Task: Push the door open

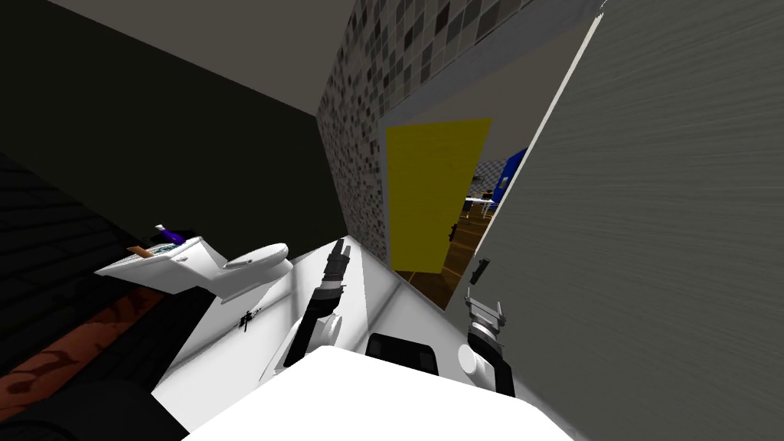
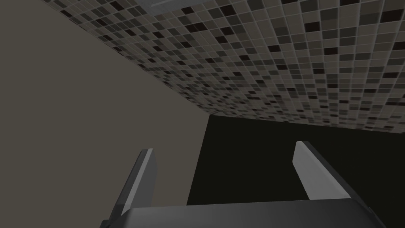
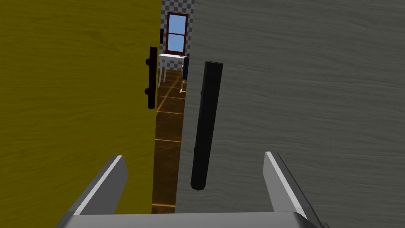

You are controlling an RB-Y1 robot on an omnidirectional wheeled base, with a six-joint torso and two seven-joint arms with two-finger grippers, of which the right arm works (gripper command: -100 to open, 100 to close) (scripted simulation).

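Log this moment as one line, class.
grey door: ajar | right hand: open, facing its black handle | left hand: open, toward tiled wall

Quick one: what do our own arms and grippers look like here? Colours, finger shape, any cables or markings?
The left gripper has two thin, light grey, blade-like fingers with slanted tips, on a dark grey box body. The right gripper is the same build. In the head view, the left forearm and right forearm are white and grey with dark joint sections. No cables or markings are visible.
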